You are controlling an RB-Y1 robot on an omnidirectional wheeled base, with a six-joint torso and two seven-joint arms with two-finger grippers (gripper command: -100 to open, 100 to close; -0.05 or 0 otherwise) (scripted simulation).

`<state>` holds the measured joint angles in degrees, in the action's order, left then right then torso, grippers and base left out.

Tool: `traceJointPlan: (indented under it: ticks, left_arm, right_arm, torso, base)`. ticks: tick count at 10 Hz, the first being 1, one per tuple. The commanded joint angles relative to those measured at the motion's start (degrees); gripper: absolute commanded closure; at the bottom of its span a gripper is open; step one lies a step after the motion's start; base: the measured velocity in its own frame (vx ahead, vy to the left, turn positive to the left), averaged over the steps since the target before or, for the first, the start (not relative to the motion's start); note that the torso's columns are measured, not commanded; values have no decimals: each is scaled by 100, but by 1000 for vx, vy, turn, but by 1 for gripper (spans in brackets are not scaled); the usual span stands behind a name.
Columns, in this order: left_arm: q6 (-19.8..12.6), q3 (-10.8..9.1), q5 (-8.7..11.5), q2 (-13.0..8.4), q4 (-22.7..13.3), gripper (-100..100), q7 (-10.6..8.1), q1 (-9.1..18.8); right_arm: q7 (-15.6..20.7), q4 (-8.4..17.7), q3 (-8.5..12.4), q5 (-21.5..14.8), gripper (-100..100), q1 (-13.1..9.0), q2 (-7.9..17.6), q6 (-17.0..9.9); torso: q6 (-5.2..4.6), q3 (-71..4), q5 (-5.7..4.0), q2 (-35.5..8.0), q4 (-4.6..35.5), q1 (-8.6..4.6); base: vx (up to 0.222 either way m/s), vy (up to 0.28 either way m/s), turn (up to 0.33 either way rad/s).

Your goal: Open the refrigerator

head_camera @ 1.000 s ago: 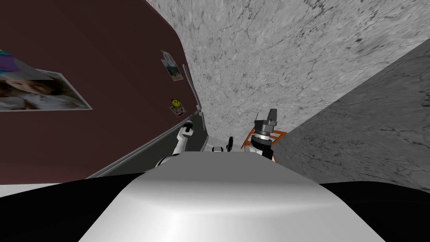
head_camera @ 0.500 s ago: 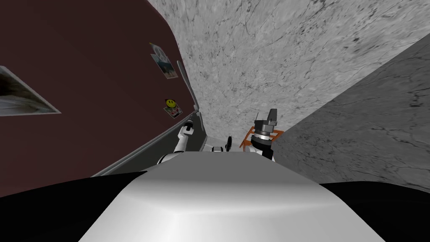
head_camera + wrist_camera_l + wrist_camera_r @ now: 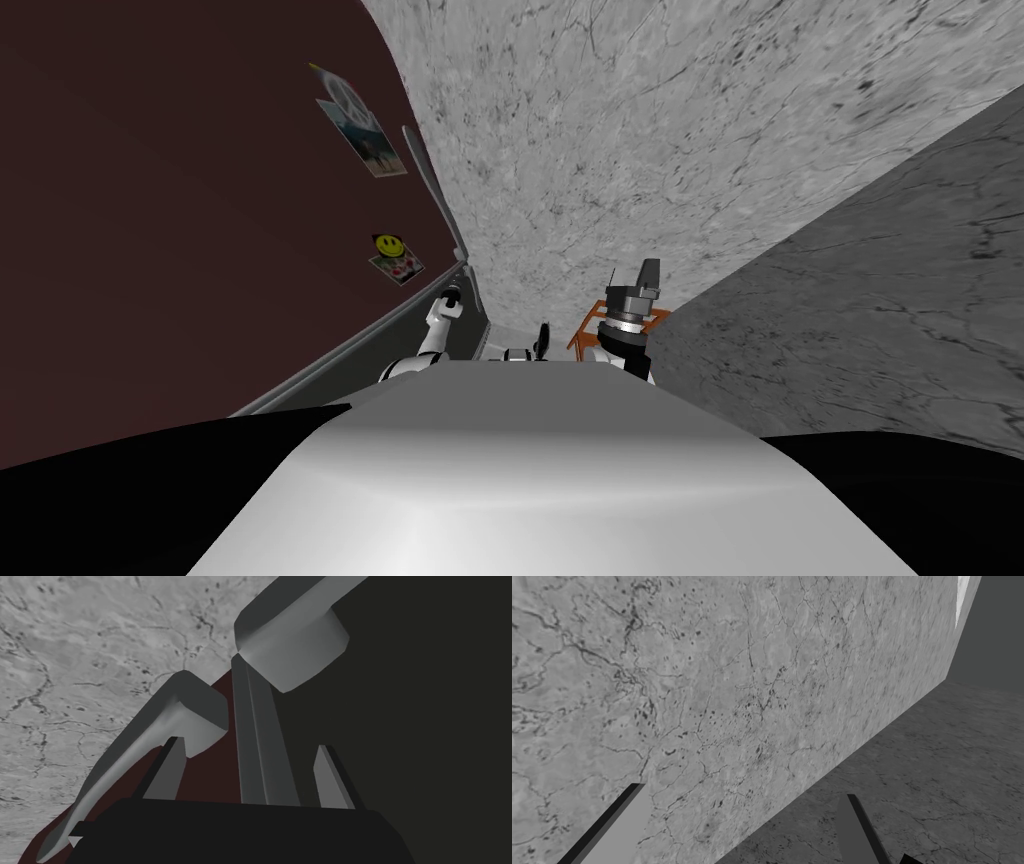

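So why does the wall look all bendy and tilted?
Head view: the wide lens bows the dark red refrigerator door and the grey wall, everything slanted alike. Left wrist view: the surface beside the grey handle is nearly black. Right wrist view: wall edge straight, light even.

Your left forearm (image 3: 433, 335) slim and white with a dark joint at its end, your left gripper (image 3: 246, 743) two thin light grey blades on a black box, your right gripper (image 3: 744, 791) matching grey blades, your right wrist (image 3: 625, 320) banded dark grey and silver.
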<state>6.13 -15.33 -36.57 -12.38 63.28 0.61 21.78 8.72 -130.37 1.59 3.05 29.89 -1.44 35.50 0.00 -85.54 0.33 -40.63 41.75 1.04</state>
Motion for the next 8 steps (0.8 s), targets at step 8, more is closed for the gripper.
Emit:
traceJointPlan:
  ticks: [8]
  left_arm:
    - [-521, -403, -446, -31, -1382, -100, 39, 918]
  right_arm:
    - [0, 0, 1, 0, 0, 1, 0, 0]
  torso:
    - [4, 92, -29, -154, 48, -89]
  base:
    - [34, -14, -68]
